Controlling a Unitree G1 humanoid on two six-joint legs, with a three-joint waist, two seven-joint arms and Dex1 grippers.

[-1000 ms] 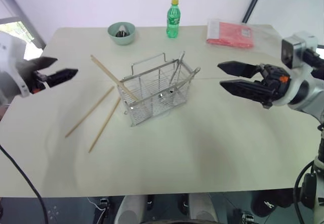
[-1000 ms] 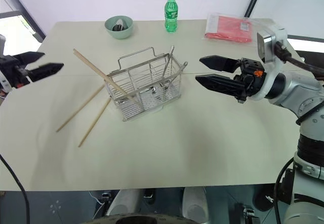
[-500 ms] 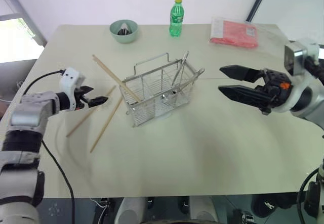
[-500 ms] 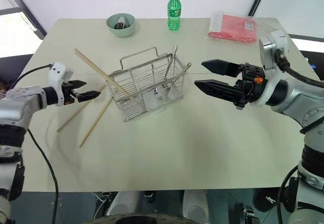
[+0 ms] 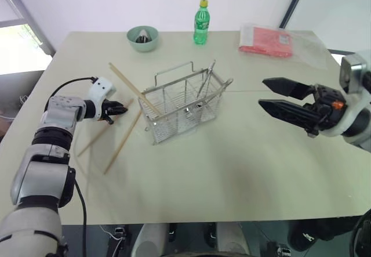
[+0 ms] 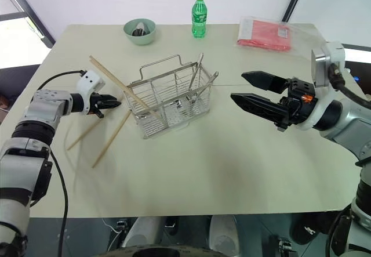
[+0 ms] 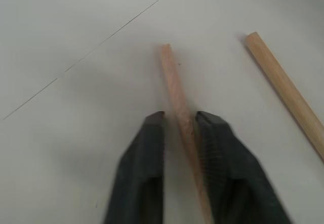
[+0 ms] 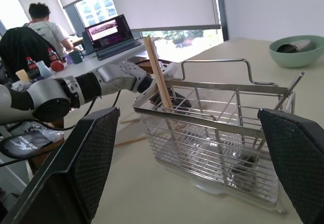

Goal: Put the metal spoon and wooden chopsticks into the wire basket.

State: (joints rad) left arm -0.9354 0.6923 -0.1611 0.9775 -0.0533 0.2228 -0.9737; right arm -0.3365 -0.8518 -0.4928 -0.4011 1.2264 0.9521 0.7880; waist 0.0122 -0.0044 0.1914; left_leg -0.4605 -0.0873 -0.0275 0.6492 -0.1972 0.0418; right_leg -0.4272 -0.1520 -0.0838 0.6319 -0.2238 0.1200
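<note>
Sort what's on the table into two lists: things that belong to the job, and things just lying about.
Job:
- basket
- spoon, already standing in the basket
- chopstick leaning in the basket
- chopstick on the table, left gripper closing on it
- chopstick lying loose

Lying about:
- green bowl
- green bottle
- red packet

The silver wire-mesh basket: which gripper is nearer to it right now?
Left. The left gripper sits just beside the silver wire-mesh basket, closing on a pale wooden chopstick; the right gripper hovers farther off, open.
</note>
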